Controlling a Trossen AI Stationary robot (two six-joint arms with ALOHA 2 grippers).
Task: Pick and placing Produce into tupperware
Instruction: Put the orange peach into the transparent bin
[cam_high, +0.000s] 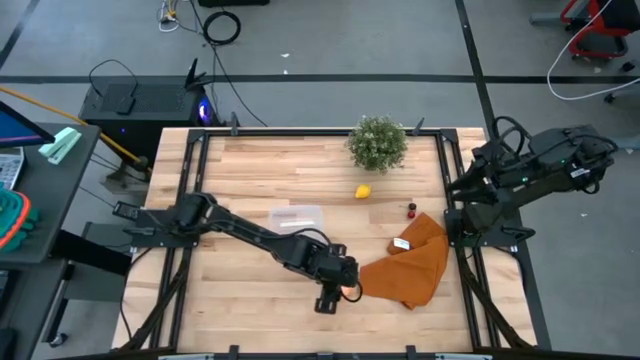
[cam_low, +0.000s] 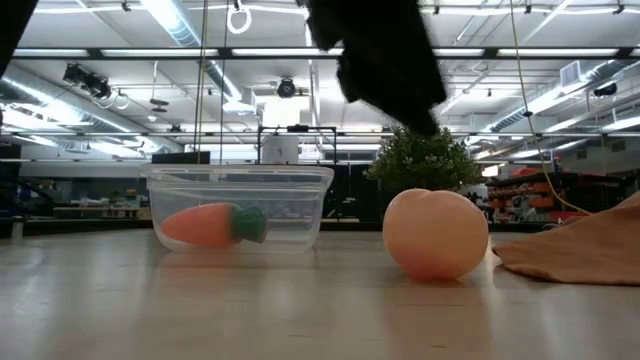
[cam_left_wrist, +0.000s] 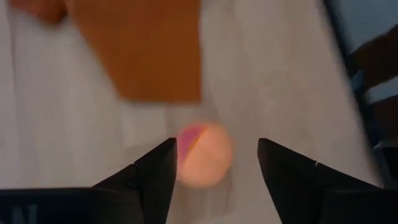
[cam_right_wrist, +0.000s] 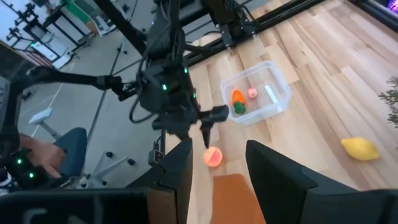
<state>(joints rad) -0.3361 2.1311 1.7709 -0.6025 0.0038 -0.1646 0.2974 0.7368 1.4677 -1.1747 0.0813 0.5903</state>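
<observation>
The bench (cam_high: 250, 170) is pale, planked wood with a smooth, matt face. The tupperware (cam_low: 240, 205) is clear, glossy plastic. The peach (cam_low: 436, 233) looks smooth and matt; at lower right, the cloth (cam_low: 585, 250) is soft and matt.

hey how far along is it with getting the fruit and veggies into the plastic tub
Done: the carrot lies in the tub, with a small pink piece beside it. In hand: the left gripper is open above the peach, which sits on the table by the orange cloth, not gripped. Left: the peach, the lemon and the tiny red berry. The right gripper waits at the table's right edge.
</observation>
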